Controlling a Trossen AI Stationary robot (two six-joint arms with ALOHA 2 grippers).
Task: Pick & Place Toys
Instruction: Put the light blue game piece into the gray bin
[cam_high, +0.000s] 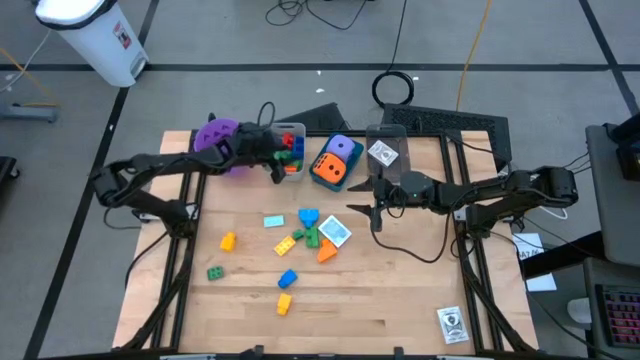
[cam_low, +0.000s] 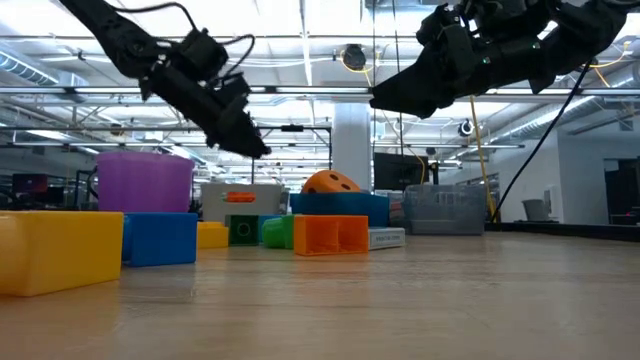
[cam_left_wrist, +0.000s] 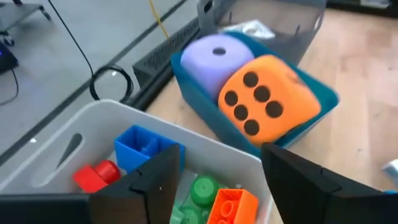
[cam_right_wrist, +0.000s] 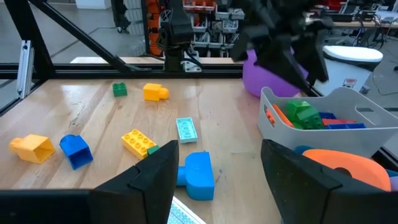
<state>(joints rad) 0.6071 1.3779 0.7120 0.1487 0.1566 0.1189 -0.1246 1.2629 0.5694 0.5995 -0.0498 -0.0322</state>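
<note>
**Left Gripper Hanging Spread Over the Grey Bin**

While the left gripper is hovering above the grey bin with its fingers spread and nothing between them, the right gripper is hanging over the table's middle, fingers likewise apart and empty.

Bricks are lying in the grey bin: a blue brick, a red brick, a green brick and an orange brick are crowding together under the left fingers. Beside it, the blue bin is holding an orange die with black dots and a pale purple die, touching each other.

On the open table, loose bricks are sitting in a cluster: a light blue flat brick, a yellow brick, a blue block, and farther out a small green brick and a yellow piece.

The high view is showing the printed card pack inside the clear bin and a card-like piece near the table's front right corner, possibly another printed toy. The low view is showing the purple cup standing upright behind the front bricks.
</note>
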